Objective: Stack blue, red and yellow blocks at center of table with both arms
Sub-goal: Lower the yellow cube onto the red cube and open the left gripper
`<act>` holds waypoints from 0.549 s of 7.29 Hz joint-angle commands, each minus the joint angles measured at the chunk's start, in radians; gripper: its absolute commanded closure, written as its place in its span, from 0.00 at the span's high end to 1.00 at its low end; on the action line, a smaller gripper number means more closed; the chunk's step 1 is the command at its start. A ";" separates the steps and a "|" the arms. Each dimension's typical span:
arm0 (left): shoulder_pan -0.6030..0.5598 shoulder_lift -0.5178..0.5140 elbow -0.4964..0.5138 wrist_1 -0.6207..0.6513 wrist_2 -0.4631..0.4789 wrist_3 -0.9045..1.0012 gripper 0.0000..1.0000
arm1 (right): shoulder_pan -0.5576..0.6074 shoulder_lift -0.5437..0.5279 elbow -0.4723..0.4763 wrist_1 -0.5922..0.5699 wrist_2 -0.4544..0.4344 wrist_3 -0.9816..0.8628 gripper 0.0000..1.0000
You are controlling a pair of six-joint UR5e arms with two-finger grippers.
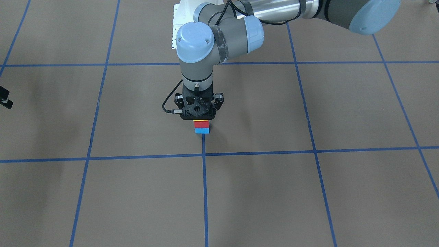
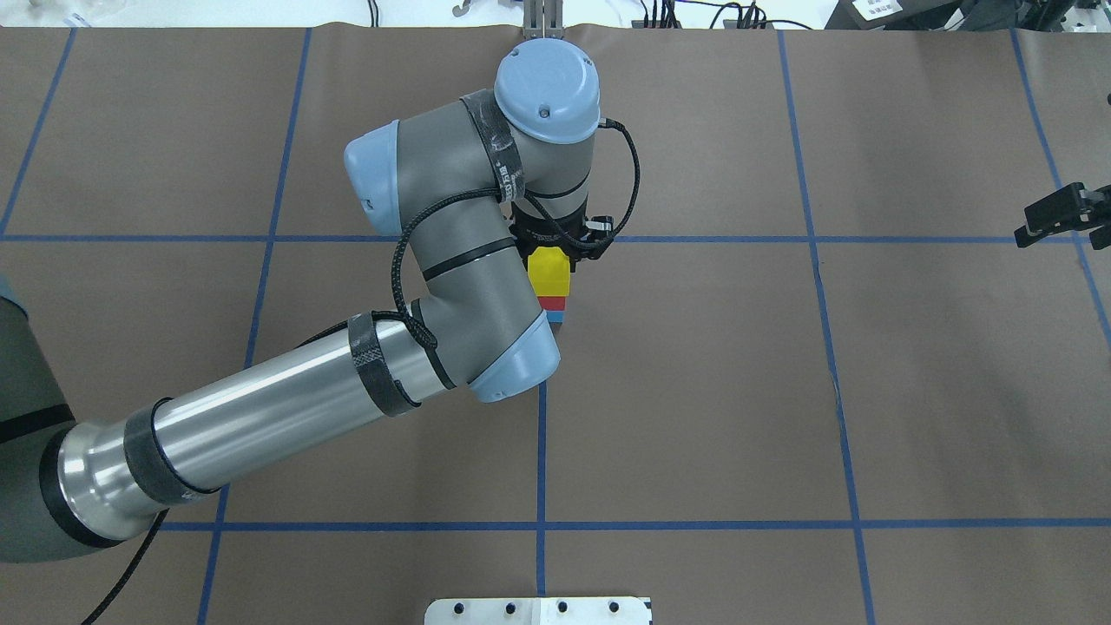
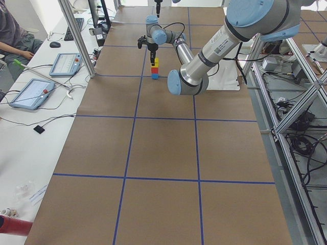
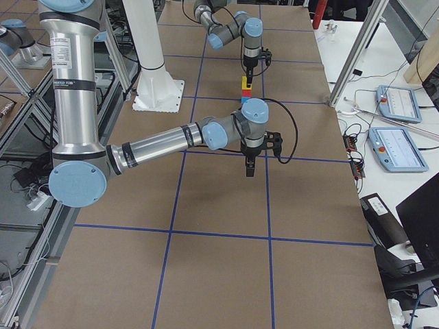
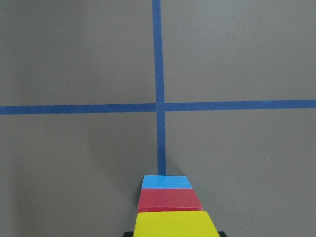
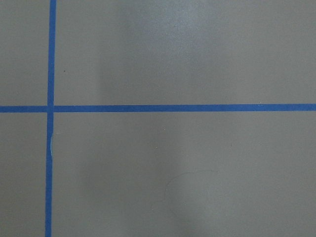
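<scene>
The brown counter (image 2: 868, 391), divided into squares by blue tape lines (image 5: 158, 106), carries the whole work area.

The left arm (image 2: 260, 417) reaches to the counter's middle, with its wrist pointing straight down. The right arm (image 4: 164, 144) hangs well apart from it, over bare counter.

The left jaws stand directly above the stack. In the wrist view they sit against both sides of the yellow block (image 2: 549, 271), so we judge them clamped on it. We cannot tell whether the right jaws are apart or together.

The yellow block rests on the red block (image 1: 201, 124), which rests on the blue block (image 1: 202, 130). The blue block sits on a tape line, just short of a crossing.

Hazards we foresee:
- Uneven release may drag the yellow block sideways.
- Lifting before the jaws part fully may pull the yellow block off or topple the blocks beneath.
- A slanted retreat may clip the stack.
</scene>
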 commanded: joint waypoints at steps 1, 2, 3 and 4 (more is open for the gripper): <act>0.001 0.001 0.000 0.000 0.000 0.001 0.00 | 0.000 0.001 0.001 -0.001 0.000 0.002 1.00; 0.001 0.001 0.000 -0.002 0.000 0.001 0.00 | -0.002 0.001 -0.001 -0.001 0.000 0.003 1.00; 0.001 0.003 0.000 -0.002 0.000 0.003 0.00 | 0.000 0.001 0.001 -0.001 0.000 0.005 1.00; 0.001 0.003 0.000 -0.002 0.000 0.003 0.00 | -0.002 0.001 0.001 -0.001 0.001 0.006 1.00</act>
